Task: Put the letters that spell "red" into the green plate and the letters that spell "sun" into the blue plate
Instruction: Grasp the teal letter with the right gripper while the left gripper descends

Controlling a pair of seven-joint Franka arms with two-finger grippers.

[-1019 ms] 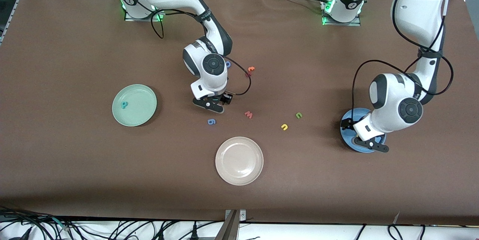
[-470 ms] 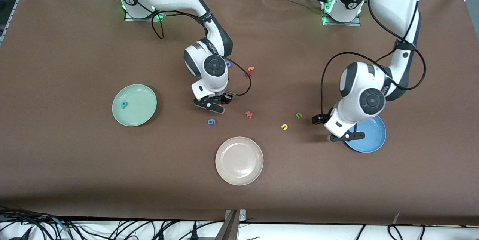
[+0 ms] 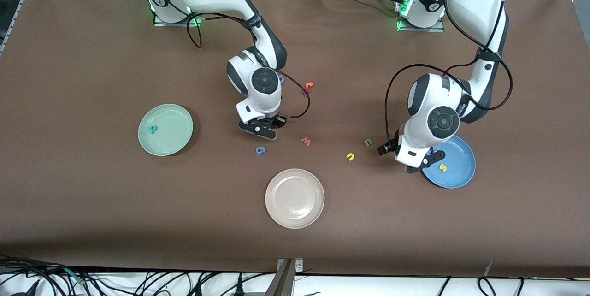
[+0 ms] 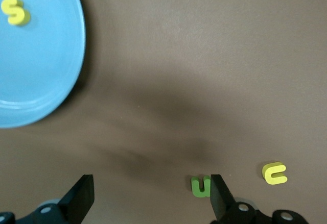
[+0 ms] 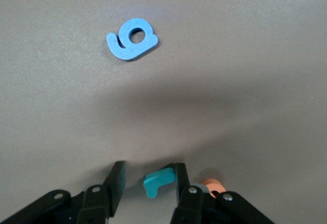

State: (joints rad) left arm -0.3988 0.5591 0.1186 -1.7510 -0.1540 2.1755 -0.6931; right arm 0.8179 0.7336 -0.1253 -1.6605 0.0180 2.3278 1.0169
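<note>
My right gripper (image 3: 259, 130) (image 5: 148, 183) is down at the table, open, its fingers narrow around the small teal "r" (image 5: 159, 180). One finger touches the letter and a gap remains at the other. An orange letter (image 5: 213, 185) peeks out beside that finger. The teal "d" (image 3: 152, 128) lies in the green plate (image 3: 175, 137). My left gripper (image 3: 415, 164) (image 4: 149, 198) hangs wide open over bare table beside the blue plate (image 3: 458, 174) (image 4: 46, 76), which holds the yellow "s" (image 3: 443, 167) (image 4: 15, 10). The green "u" (image 3: 368, 142) (image 4: 201, 185) sits by one left finger. Beside it is the yellow "n" (image 3: 351, 156) (image 4: 274, 173).
A blue "6" (image 3: 260, 150) (image 5: 131, 39) and a pinkish "w" (image 3: 306, 141) lie near my right gripper. A beige-white plate (image 3: 295, 199) stands nearer the front camera. Another orange letter (image 3: 309, 85) and a blue one (image 3: 281, 79) lie by the right arm's wrist.
My left arm has swung off the blue plate toward the green "u", uncovering the yellow "s" in the plate. My right gripper's fingers have narrowed around the teal "r".
</note>
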